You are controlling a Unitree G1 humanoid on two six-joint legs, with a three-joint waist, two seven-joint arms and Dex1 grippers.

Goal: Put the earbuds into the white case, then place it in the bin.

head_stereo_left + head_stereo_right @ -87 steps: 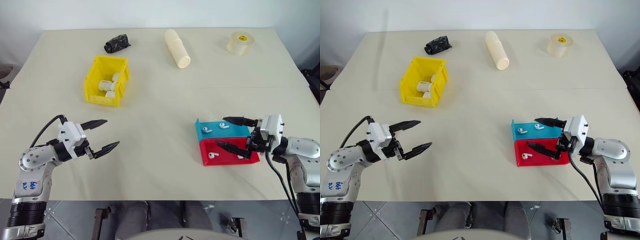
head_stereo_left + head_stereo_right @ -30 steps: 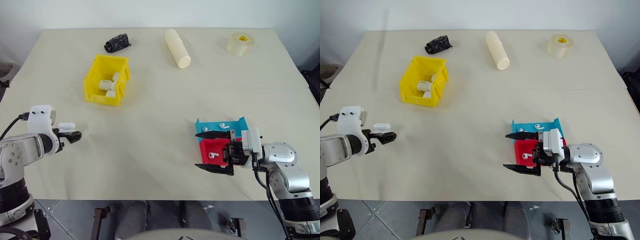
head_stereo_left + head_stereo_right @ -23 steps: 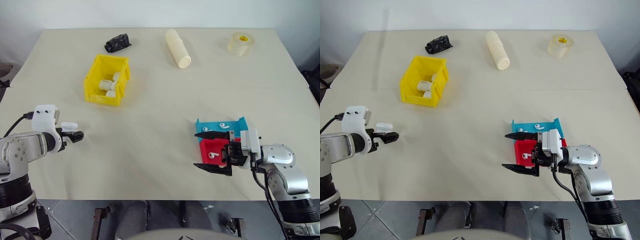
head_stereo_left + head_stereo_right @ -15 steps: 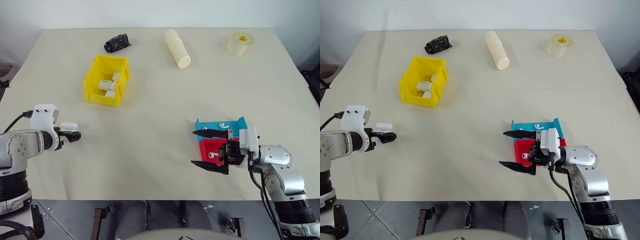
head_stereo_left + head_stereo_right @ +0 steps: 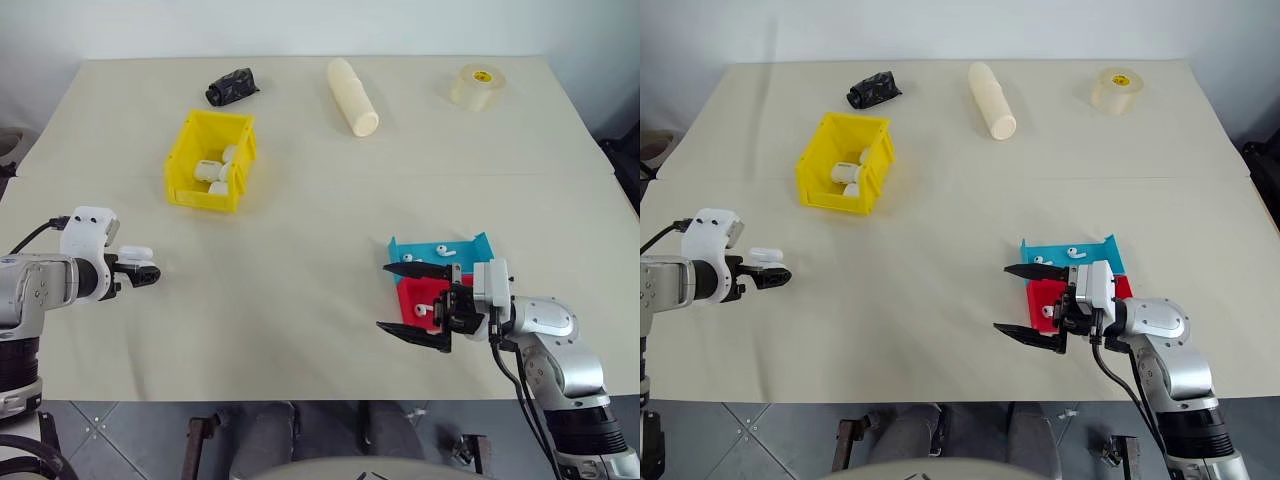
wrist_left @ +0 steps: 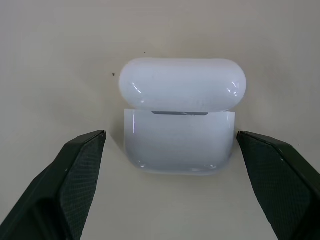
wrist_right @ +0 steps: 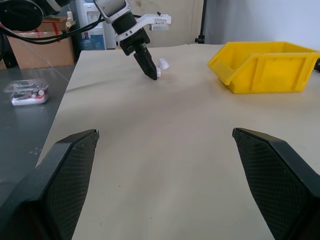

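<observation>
Inside, the bin [image 5: 210, 160] holds white cases [image 5: 213, 172].

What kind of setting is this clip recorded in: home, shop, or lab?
Most likely a lab or workshop test bench. A plain cream table carries staged props: a yellow bin, small trays and a tape roll. The right wrist view shows cardboard boxes and a stand behind.
</observation>
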